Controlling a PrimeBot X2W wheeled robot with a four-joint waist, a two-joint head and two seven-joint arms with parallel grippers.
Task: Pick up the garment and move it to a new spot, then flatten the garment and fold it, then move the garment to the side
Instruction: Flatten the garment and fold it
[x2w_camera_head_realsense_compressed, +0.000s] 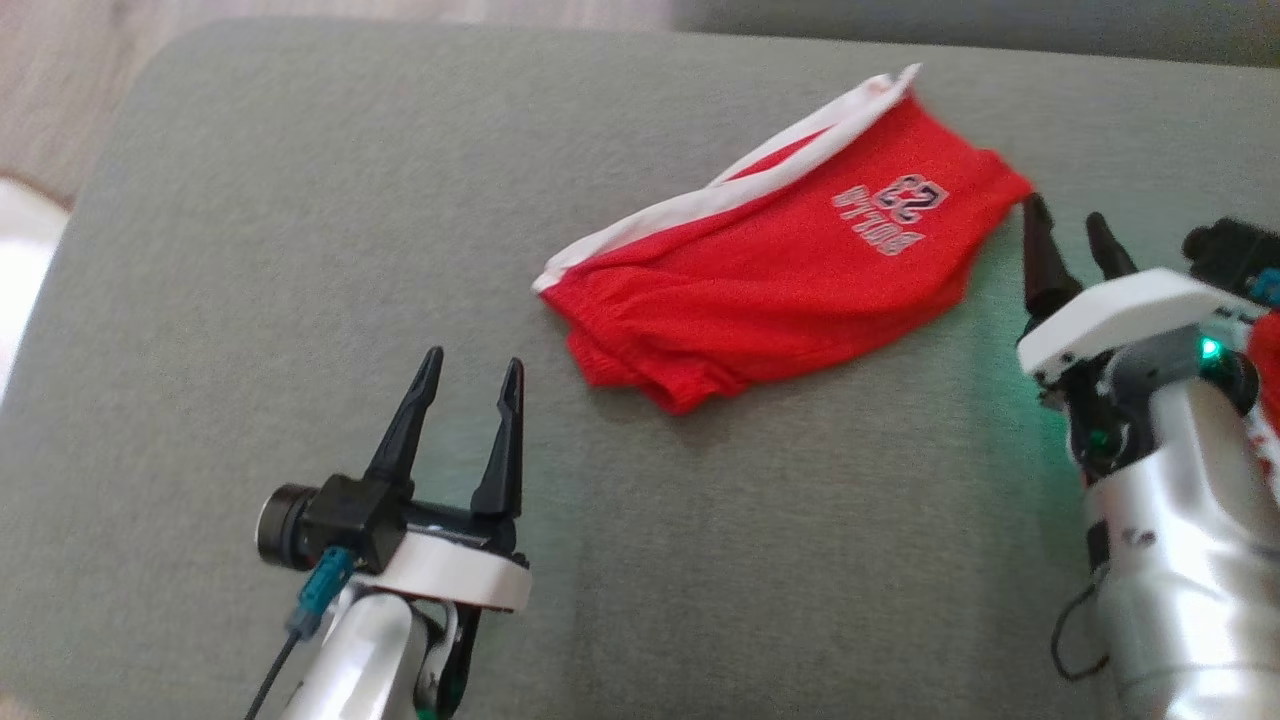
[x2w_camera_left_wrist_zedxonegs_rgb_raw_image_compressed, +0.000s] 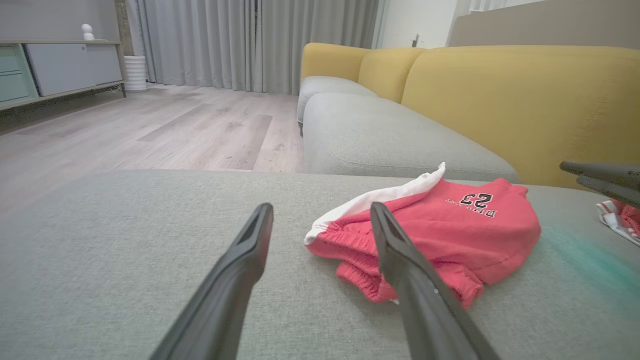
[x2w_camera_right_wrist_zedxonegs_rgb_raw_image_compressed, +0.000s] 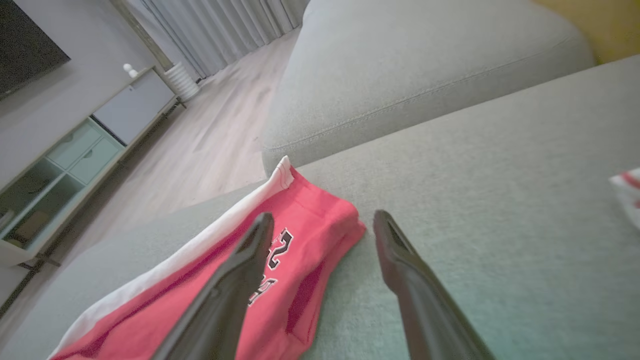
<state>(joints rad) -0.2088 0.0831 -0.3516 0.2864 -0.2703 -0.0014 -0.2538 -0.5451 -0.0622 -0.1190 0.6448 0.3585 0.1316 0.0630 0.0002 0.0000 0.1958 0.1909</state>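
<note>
The red shorts (x2w_camera_head_realsense_compressed: 780, 280) lie on the grey sofa cushion (x2w_camera_head_realsense_compressed: 300, 250), the left gripper (x2w_camera_head_realsense_compressed: 473, 358) near them, the right gripper (x2w_camera_head_realsense_compressed: 1066, 210) just beside their corner, both spread wide and empty.

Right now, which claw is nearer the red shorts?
Right. The right claw sits open just beside the numbered corner of the red shorts; the left claw, also open, stands apart from their opposite end.
</note>
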